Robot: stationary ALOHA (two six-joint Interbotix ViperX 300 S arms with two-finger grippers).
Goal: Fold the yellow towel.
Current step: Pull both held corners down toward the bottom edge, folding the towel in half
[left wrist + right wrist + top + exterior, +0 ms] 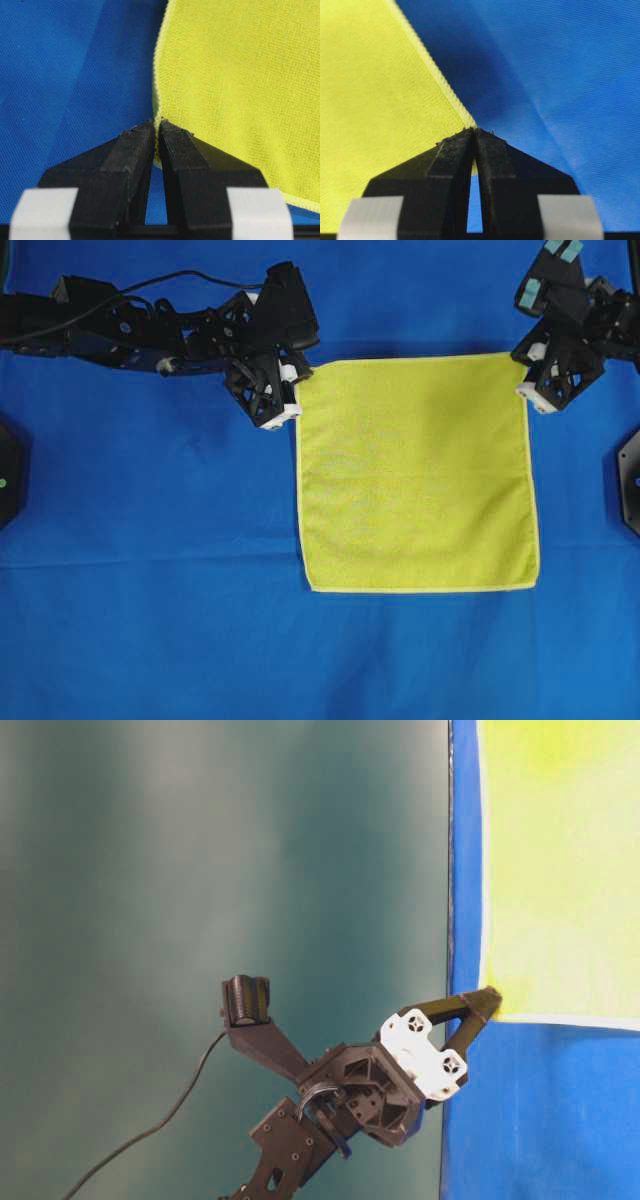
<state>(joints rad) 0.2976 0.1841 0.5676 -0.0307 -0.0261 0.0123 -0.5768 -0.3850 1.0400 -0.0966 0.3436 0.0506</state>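
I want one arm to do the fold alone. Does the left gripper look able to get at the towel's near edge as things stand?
Probably, but not right now: the left gripper is shut on the yellow towel at its far left corner. The spread towel itself lies between it and the near edge.

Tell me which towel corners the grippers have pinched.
The two far corners of the yellow towel: the left gripper holds one, the right gripper the other. The two near corners lie free on the blue cloth.
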